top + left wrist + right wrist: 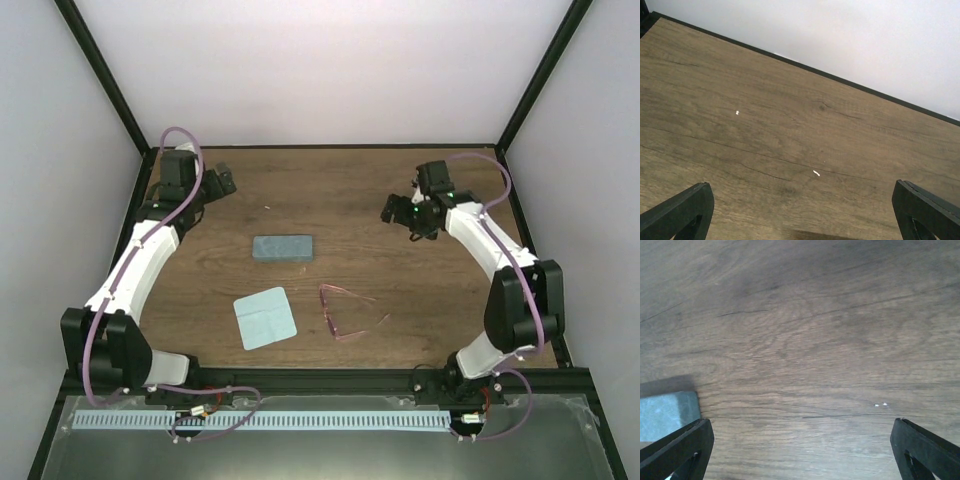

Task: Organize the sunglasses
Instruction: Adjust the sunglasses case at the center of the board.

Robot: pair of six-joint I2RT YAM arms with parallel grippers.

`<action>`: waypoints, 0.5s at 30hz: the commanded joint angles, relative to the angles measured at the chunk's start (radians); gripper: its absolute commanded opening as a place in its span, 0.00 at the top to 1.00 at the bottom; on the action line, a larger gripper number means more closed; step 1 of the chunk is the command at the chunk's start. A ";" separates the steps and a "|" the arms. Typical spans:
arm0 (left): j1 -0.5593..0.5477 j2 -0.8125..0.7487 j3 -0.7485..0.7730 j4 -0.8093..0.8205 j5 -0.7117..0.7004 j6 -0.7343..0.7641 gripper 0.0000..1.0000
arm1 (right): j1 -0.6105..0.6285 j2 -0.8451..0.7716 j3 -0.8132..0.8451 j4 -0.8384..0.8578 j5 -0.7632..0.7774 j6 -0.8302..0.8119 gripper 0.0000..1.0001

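The sunglasses (342, 312), thin pink-red frame with temple arms spread, lie on the wooden table near the front middle, seen only in the top view. My left gripper (222, 184) is open and empty at the far left, well away from them; its wrist view shows only bare wood between the fingertips (680, 212). My right gripper (396, 211) is open and empty at the far right, above the table. Its wrist view shows bare wood and a corner of the grey-blue case (665, 412) at the left edge.
The closed grey-blue case (283, 247) lies at the table's middle. A pale blue square cloth (265, 317) lies left of the sunglasses. A black frame rail (805, 70) and white walls bound the table at the back and sides.
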 commanded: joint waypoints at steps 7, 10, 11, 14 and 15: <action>-0.001 0.119 0.107 -0.006 -0.067 -0.111 0.00 | 0.385 0.176 0.564 -0.279 0.579 -0.177 0.00; -0.002 0.198 0.274 -0.090 -0.118 -0.075 0.00 | 0.344 0.173 0.534 -0.217 0.533 -0.146 0.00; -0.002 0.219 0.314 -0.120 -0.126 -0.068 0.00 | 0.307 0.170 0.507 -0.169 0.336 -0.184 0.00; -0.003 0.231 0.322 -0.141 -0.118 -0.064 0.00 | 0.195 0.181 0.436 -0.103 0.053 -0.157 0.00; -0.004 0.224 0.301 -0.139 -0.119 -0.070 0.00 | 0.176 0.179 0.407 -0.070 -0.004 -0.153 0.00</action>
